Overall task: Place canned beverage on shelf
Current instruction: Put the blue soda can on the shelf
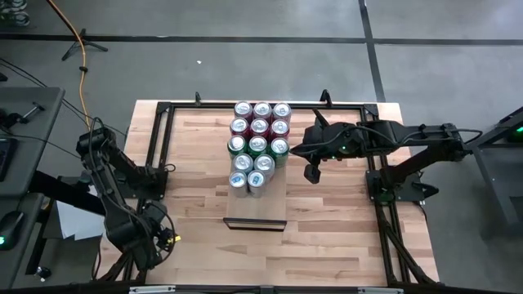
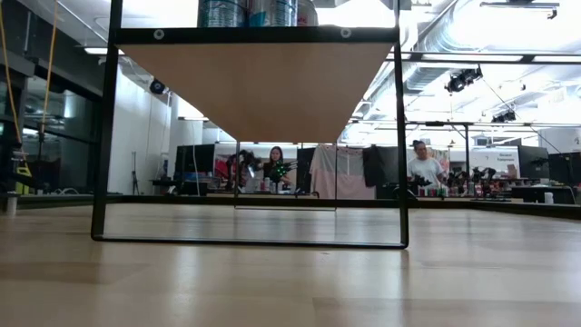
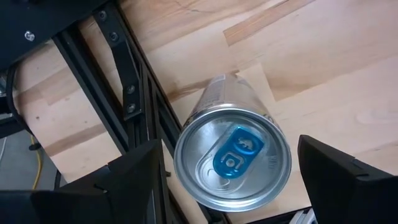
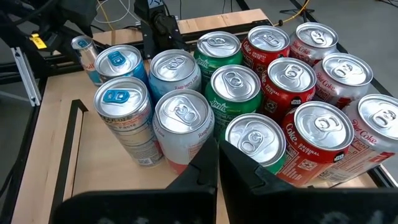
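Observation:
A slim silver can (image 3: 239, 124) with a blue tab stands upright on the tabletop near its left front corner, and also shows in the right wrist view (image 4: 84, 55). My left gripper (image 3: 230, 163) hangs open above it, pointing down, with a finger on either side of the can top, apart from it. In the high view the left gripper (image 1: 160, 237) hides the can. The shelf (image 1: 256, 208) runs down the table's middle and bears several red, green and pale blue cans (image 1: 259, 135). My right gripper (image 4: 217, 163) is shut and hovers right of those cans (image 1: 311, 173).
Dark frame rails (image 3: 127, 93) lie on the table right beside the can. The shelf stands raised on a dark frame (image 2: 104, 136). Bare tabletop (image 1: 327, 241) lies in front of the shelf. People stand in the room beyond (image 2: 422, 168).

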